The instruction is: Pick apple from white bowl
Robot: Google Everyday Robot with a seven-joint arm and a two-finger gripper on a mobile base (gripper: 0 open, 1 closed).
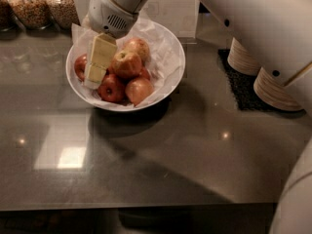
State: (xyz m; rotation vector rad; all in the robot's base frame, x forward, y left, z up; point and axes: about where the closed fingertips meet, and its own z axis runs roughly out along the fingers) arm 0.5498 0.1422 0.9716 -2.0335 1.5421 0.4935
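Your one camera looks steeply down from above and behind the gripper, fairly close; it sits upper-left, over the white bowl.

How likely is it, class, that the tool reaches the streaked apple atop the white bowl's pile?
Probably yes: the tool hovers above the white bowl, right beside the apple, which lies uncovered on top.
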